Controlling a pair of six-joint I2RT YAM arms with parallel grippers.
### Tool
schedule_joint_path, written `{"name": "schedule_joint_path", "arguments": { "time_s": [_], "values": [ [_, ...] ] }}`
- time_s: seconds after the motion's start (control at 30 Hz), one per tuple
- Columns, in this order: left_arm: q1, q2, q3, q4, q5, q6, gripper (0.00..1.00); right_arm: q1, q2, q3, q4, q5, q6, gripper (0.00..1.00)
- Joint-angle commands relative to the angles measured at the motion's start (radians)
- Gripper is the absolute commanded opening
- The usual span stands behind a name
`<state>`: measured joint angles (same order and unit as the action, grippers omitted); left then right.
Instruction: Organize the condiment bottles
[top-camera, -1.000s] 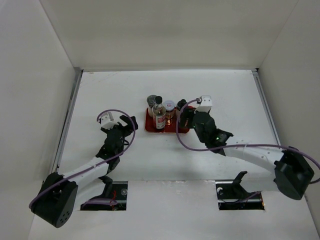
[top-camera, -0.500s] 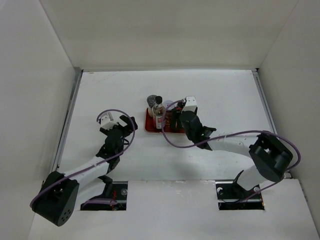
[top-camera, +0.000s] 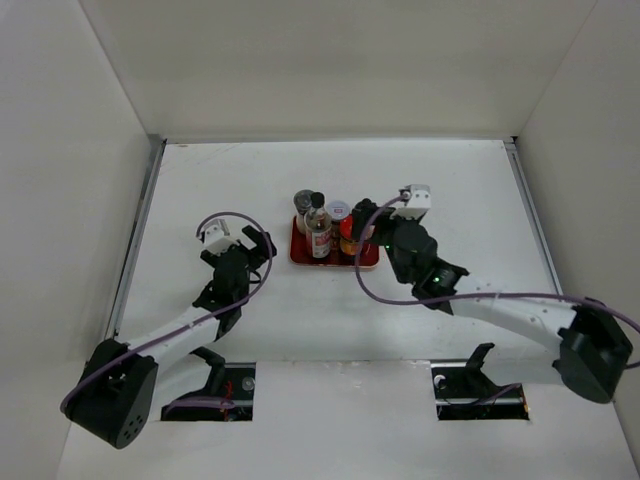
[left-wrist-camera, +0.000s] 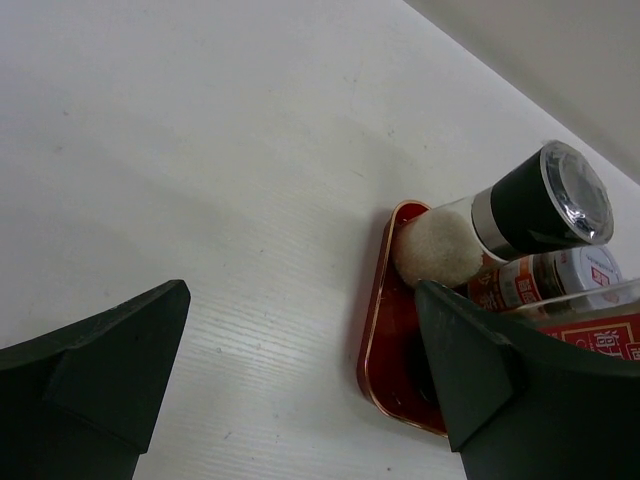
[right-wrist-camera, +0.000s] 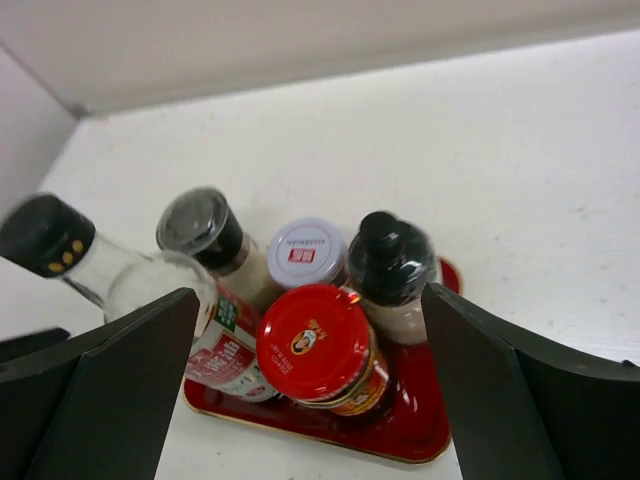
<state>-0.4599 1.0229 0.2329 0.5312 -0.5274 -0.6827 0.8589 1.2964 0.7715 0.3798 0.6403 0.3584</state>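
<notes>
The condiment bottles stand together on the red tray (right-wrist-camera: 410, 425). They are a squat red-capped jar (right-wrist-camera: 315, 340), a white-lidded jar (right-wrist-camera: 305, 250), a black-lidded jar (right-wrist-camera: 388, 258), a grey-lidded grinder (right-wrist-camera: 195, 225) and a tall slim clear bottle (right-wrist-camera: 170, 300) with a black cap. My right gripper (right-wrist-camera: 310, 297) is open, its fingers higher than the red-capped jar and apart from it. In the top view it (top-camera: 358, 222) sits at the tray's right end (top-camera: 368, 262). My left gripper (top-camera: 260, 245) is open and empty, left of the tray (left-wrist-camera: 385, 350).
White walls close off the table on the left, back and right. A metal rail (top-camera: 135, 240) runs along the left edge. Purple cables loop over both arms.
My right gripper swung left over the tray, then drew back to the right. The left arm has barely moved.
</notes>
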Motion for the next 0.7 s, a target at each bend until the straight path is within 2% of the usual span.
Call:
{"name": "schedule_joint_path", "arguments": {
  "time_s": [0.0,0.17,0.27,0.43,0.67],
  "values": [
    [-0.006,0.031,0.063,-0.02,-0.003,0.008,1.0,-0.001,-0.139,-0.102,0.031,0.12,0.025,1.0],
    [-0.016,0.101,0.19,-0.192,0.041,0.006,1.0,-0.082,-0.36,-0.293,-0.036,0.199,0.118,1.0],
    [-0.013,0.098,0.273,-0.334,0.038,0.006,1.0,-0.139,-0.442,-0.368,-0.105,0.185,0.21,1.0],
    [-0.035,0.042,0.341,-0.436,0.024,0.012,1.0,-0.224,-0.464,-0.394,-0.232,0.104,0.316,1.0],
    [-0.101,-0.001,0.367,-0.507,0.011,0.014,1.0,-0.24,-0.438,-0.39,-0.225,0.018,0.34,1.0]
  ]
}}
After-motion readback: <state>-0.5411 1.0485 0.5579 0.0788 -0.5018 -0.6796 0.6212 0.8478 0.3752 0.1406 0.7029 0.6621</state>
